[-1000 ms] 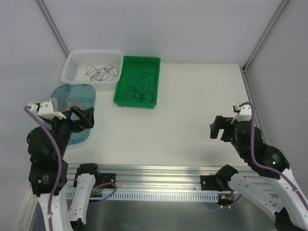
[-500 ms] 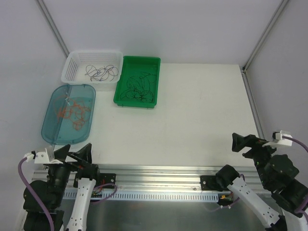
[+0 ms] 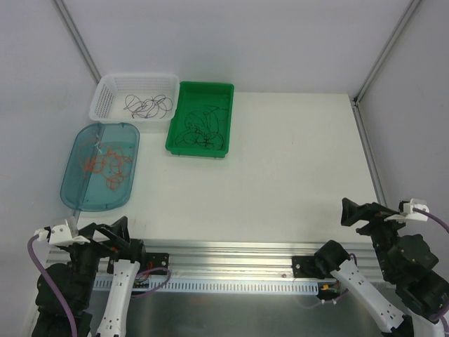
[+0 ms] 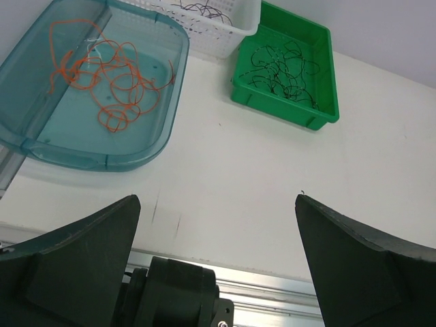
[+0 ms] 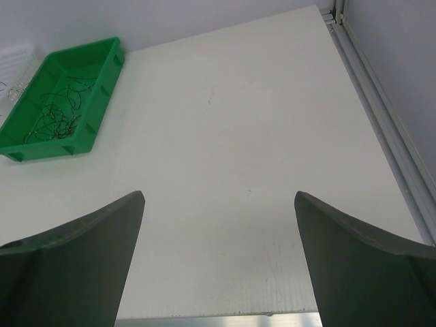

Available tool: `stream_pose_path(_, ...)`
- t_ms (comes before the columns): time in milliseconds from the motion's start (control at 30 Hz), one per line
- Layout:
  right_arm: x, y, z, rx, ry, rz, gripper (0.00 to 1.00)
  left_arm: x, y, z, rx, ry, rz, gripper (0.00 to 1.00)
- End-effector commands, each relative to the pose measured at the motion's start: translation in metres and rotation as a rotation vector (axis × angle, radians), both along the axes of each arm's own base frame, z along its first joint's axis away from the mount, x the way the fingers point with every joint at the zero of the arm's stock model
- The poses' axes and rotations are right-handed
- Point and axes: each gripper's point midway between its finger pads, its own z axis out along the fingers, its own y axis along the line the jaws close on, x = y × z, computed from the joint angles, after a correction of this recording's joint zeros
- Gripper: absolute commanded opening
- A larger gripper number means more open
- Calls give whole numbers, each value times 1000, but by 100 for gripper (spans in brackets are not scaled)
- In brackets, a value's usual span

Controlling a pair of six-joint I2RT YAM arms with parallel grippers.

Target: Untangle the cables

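- The left gripper [image 4: 214, 201] is hovering high over the near-left edge of the table [image 3: 280, 161], its jaws standing wide apart and holding nothing.
- The right gripper [image 5: 218, 197] is hanging over the near-right edge, likewise spread wide and empty, well apart from every container.
- The red-orange cables [image 4: 109, 75] are lying in loose, overlapping loops inside the teal tray [image 4: 41, 136] at the left.
- The black cables [image 3: 147, 105] are sitting in the white basket [image 3: 105, 88] at the far left.
- Darker cables [image 4: 283, 68] are curling together in the green tray [image 4: 272, 102], just right of the basket.
- No wire is showing on the bare table between the arms and the containers.
- Judging by this, the sorting by colour is looking done or nearly so, and both arms are still moving slowly.
- Any next move is calling for a long reach to the far left. It also needs a fine pinch on a single hair-thin strand, since the loops in each container are crossing one another.
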Motion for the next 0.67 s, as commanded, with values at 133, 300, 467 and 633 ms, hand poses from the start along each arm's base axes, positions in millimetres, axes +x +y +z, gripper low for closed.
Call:
stream_pose_path(133,-6,-2,5,62,-95,18,97,-26,3,-6,-47,-129,22,99)
stream_pose_path(300,-5,0,9,53,-99,30,97,-23,0,-9,-54,-118,6,99)
stream_pose_path(467,-1,5,8,45,-91,39,97,-21,2,-11,-62,-112,21,99)
stream_pose_path(633,2,8,8,48,-99,45,97,-20,4,-12,-47,-109,28,99)
